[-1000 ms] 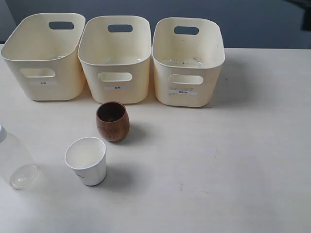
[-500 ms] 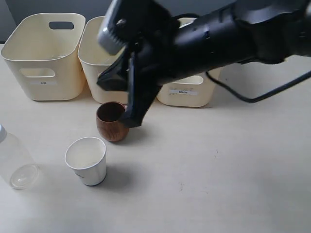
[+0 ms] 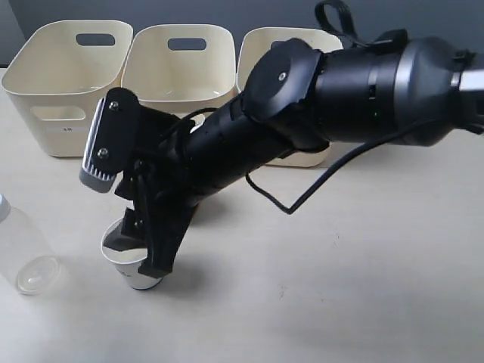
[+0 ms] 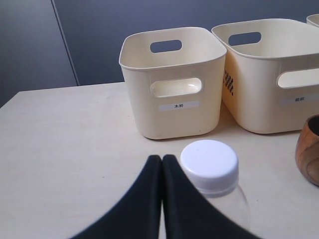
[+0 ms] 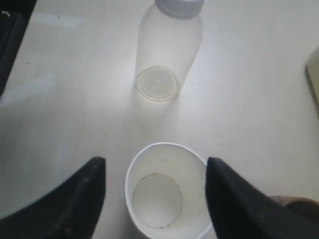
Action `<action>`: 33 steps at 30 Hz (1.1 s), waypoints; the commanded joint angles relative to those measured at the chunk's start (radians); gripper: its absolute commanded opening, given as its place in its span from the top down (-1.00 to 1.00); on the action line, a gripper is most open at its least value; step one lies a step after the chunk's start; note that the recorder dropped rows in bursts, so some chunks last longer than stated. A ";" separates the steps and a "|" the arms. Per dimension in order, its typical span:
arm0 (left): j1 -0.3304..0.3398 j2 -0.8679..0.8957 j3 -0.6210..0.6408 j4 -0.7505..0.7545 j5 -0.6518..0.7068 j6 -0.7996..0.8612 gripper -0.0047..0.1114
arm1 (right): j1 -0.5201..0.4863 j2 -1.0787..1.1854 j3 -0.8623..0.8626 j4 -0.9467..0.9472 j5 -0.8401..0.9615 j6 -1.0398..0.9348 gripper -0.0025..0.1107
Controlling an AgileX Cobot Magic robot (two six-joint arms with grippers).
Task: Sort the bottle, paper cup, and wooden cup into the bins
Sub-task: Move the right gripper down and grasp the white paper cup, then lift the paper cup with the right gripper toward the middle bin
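Note:
The white paper cup (image 5: 167, 199) stands upright between the two fingers of my right gripper (image 5: 154, 162), which is open and straddles its rim. From outside, the right gripper (image 3: 140, 246) covers most of the paper cup (image 3: 121, 253). The clear bottle (image 3: 23, 257) with its white cap (image 4: 209, 164) stands at the table's left edge, right beside my left gripper (image 4: 162, 158), which is shut and empty. The brown wooden cup (image 4: 310, 157) stands further right; in the exterior view the right arm hides it. Three cream bins (image 3: 181, 83) line the back.
The black right arm (image 3: 340, 91) stretches from the right across the middle and right bins down to the cups. The left bin (image 4: 172, 82) and the middle bin (image 4: 271, 74) carry small white labels. The bottle (image 5: 167, 50) stands just beyond the paper cup.
The right arm came in from the upper right, passed above the wooden cup, and now has come down with its open fingers either side of the paper cup. Bottle and cups stay put.

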 commanded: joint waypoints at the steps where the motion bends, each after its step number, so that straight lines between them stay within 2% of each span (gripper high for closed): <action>1: -0.003 -0.003 -0.001 0.002 -0.014 -0.003 0.92 | 0.022 0.042 -0.007 0.002 -0.033 0.009 -0.12; 18: -0.003 -0.003 -0.001 0.002 -0.014 -0.003 0.92 | 0.047 0.161 -0.007 0.002 -0.060 -0.016 -0.10; 22: -0.003 -0.003 -0.001 0.002 -0.014 -0.003 0.92 | 0.047 0.183 -0.007 0.004 -0.062 -0.016 -0.02; 24: -0.003 -0.003 -0.001 0.002 -0.014 -0.003 0.92 | 0.047 0.196 -0.007 0.004 -0.062 -0.018 0.08; 27: -0.003 -0.003 -0.001 0.002 -0.014 -0.003 0.92 | 0.047 0.210 -0.007 -0.004 -0.064 -0.018 0.51; 29: -0.003 -0.003 -0.001 0.002 -0.014 -0.003 0.92 | 0.047 0.210 -0.007 -0.023 -0.064 -0.018 0.91; 33: -0.003 -0.003 -0.001 0.002 -0.014 -0.003 0.92 | 0.047 0.182 -0.007 -0.027 -0.070 -0.020 0.96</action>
